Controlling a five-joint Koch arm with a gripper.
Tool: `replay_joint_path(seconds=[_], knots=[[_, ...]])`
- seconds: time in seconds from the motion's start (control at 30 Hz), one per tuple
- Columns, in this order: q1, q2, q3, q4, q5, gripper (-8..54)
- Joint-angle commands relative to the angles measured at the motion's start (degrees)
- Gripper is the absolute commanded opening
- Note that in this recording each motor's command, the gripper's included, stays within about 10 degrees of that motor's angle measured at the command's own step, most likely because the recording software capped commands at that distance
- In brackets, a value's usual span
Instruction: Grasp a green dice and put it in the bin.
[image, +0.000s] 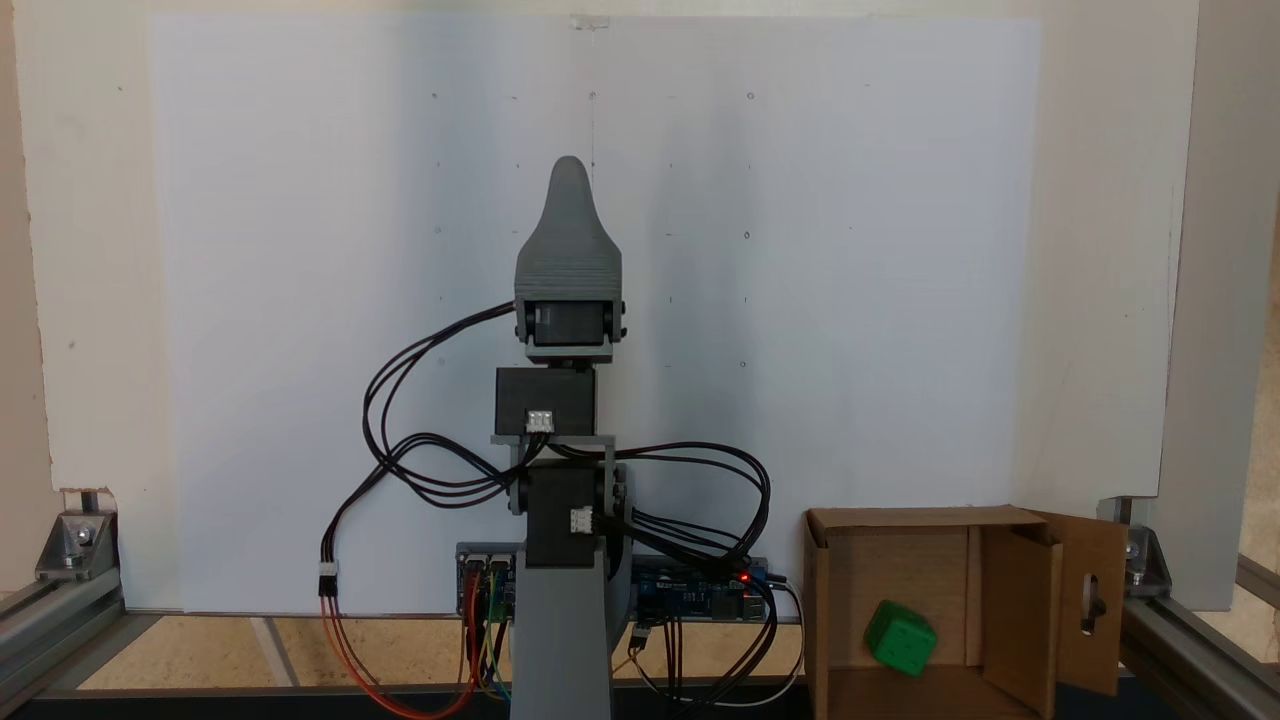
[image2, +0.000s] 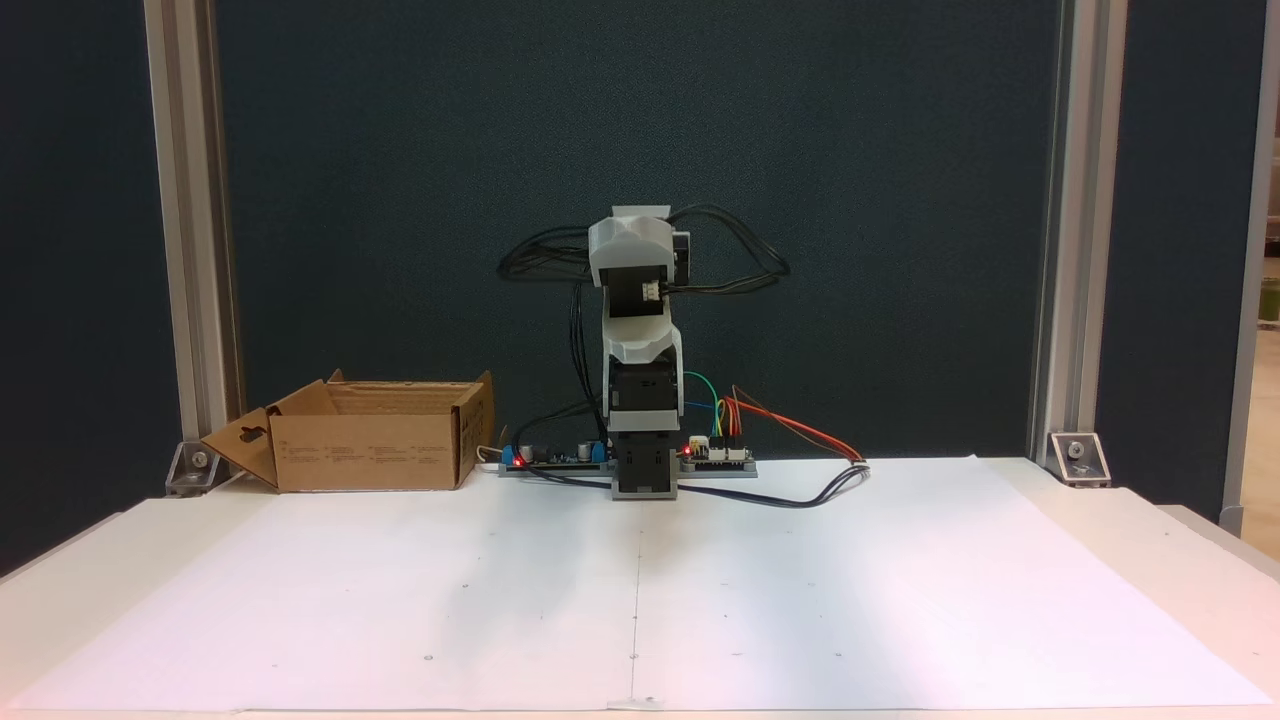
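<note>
The green dice (image: 900, 638) lies tilted inside the bin (image: 838, 600), a brown cardboard box with open flaps, one flap showing a slot cutout. In the other fixed view the bin (image2: 370, 455) stands at the left beside the arm's base, and its walls hide the dice. The arm (image2: 640, 340) is folded over its base. My gripper (image: 570, 175) points out over the white sheet, well away from the bin. Its jaws lie one behind the other, so only a single grey tip shows, with nothing seen in it.
A large white paper sheet (image2: 640, 600) covers the table in front of the arm. Circuit boards and looping cables (image: 690, 590) sit around the base. Aluminium frame posts with corner brackets (image2: 1075, 455) stand at the table's back corners.
</note>
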Motion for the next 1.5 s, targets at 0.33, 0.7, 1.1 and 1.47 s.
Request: replay_joint_path(seconds=[0.33, 0.7, 1.1, 1.47], knots=[[-0.8, 6.6, 21.2, -32.4, 1.1, 43.8], [-0.7, 6.6, 32.1, -56.9, -5.4, 43.8], [-0.1, 6.4, 43.1, -67.9, -5.1, 43.9], [0.1, 6.2, 43.6, -67.5, -5.4, 44.6]])
